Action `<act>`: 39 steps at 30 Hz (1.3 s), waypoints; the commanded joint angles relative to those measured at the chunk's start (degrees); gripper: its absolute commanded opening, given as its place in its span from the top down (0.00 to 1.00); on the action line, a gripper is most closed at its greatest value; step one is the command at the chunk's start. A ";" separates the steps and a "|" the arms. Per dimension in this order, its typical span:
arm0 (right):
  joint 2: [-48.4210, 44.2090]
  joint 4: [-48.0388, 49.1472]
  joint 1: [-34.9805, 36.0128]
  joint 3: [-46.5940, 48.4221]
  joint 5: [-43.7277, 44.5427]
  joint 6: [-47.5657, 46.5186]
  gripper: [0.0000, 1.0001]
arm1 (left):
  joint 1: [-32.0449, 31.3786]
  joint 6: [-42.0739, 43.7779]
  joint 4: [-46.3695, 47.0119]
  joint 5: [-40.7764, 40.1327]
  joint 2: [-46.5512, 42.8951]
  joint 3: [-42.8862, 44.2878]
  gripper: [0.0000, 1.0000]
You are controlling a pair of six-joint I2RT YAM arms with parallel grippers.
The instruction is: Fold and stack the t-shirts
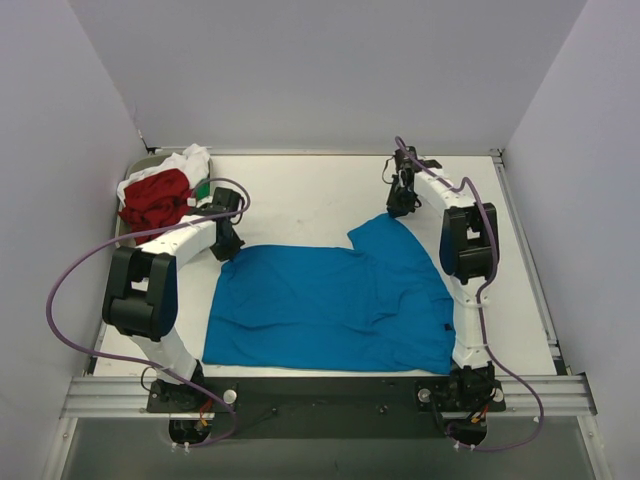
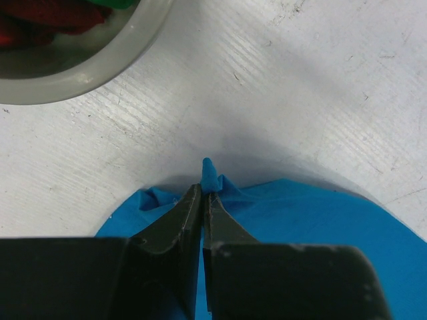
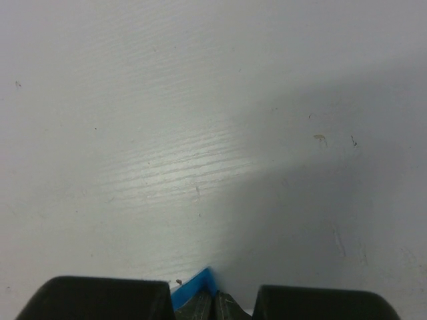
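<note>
Pale grey walls (image 1: 330,70) close in a white tabletop (image 1: 300,190). On it the blue t-shirt (image 1: 330,310) lies spread and rumpled between the two arms, its near edge close to the arms' bases. One part of it reaches toward the far right.

The left pincer (image 1: 228,245) is down at the shirt's far left corner. In the left wrist view its jaws are pressed nearly together on a small pinch of the blue cloth, and a nub of the fabric pokes out just past the fingertips (image 2: 193,200).

The right pincer (image 1: 400,205) sits at the tip of the far right part. In the right wrist view its jaws meet on the cloth, with a blue corner showing beside the fingertips (image 3: 200,307) and bare tabletop beyond.

At the far left corner a grey tray (image 2: 100,67) holds a heap: a red shirt (image 1: 155,197), a white shirt (image 1: 190,160) draped behind it, and a bit of green cloth (image 1: 203,188) at the side. The heap lies apart from the blue t-shirt.
</note>
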 commanded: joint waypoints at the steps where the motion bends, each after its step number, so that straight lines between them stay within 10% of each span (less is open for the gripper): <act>1: 3.24 -4.59 1.39 1.93 1.47 0.35 0.97 | 0.51 -0.17 1.70 0.42 -2.28 -0.09 0.92; 39: -44.11 -3.98 -0.54 -29.51 5.95 -0.97 1.00 | 2.53 4.67 -3.04 4.11 -5.00 3.43 1.00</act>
